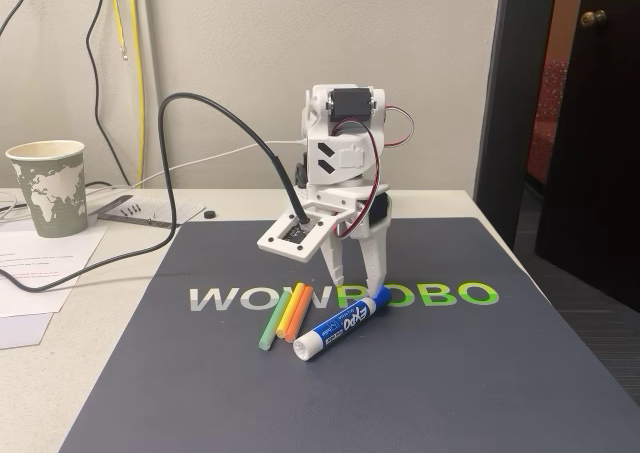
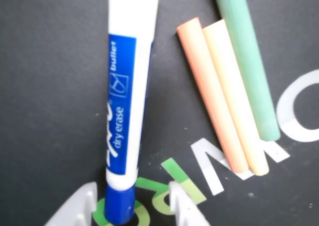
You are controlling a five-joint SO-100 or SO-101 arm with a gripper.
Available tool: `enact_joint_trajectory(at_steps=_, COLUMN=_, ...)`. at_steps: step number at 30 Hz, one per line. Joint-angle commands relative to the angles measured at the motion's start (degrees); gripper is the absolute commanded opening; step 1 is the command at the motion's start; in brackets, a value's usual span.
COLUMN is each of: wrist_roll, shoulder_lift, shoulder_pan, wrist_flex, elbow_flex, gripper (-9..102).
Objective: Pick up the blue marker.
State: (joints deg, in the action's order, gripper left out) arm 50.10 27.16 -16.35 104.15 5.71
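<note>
A dark grey mat (image 1: 450,373) printed with the word "WOWROBO" in white and green letters covers most of the pale table (image 1: 60,373) in the fixed view. On it stands the white SO-100 arm (image 1: 340,143), its wrist bent downward and a black cable (image 1: 230,123) looping from its camera mount off to the left of that view. At the table's left side sit a paper cup (image 1: 47,186) with a green world-map print and some loose papers (image 1: 40,263).

The gripper (image 1: 358,278) points straight down at the mat, its two white fingers spread apart with a clear gap between them. In the wrist view the fingertips (image 2: 82,206) stand on either side of the blue cap of the blue marker (image 2: 127,91), close to it but with a sliver of mat showing on each side; the jaws are open and grip nothing.

The blue marker (image 1: 340,325) lies flat on the mat, slanting in the fixed view from its white end at lower left to its blue cap at upper right, the cap lying over the green letters just beneath the fingers.

Just left of it in the fixed view lie three thin sticks side by side: an orange stick (image 1: 299,313), a yellow stick (image 1: 288,315) and a green stick (image 1: 274,323), the orange one nearest the marker without touching it
</note>
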Motion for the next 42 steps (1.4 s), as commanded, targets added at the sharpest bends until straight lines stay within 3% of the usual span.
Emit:
enact_joint_trajectory(at_steps=1, wrist_roll=-0.4, shoulder_lift=0.9, shoulder_pan=-1.1, wrist_flex=-0.6, elbow_flex=-2.4, gripper=20)
enact_joint_trajectory(at_steps=10, wrist_roll=-1.6, shoulder_lift=-1.9, shoulder_pan=-2.0, wrist_flex=-2.3, elbow_flex=-2.4, gripper=30)
enact_joint_trajectory(at_steps=20, wrist_roll=-1.7, shoulder_lift=-3.8, shoulder_pan=-2.1, wrist_flex=-4.0, elbow_flex=-2.4, gripper=32)
enact_joint_trajectory(at_steps=42, wrist_roll=-2.8, shoulder_lift=-4.3, shoulder_pan=-1.8, wrist_flex=-5.7, elbow_flex=-2.4, gripper=10)
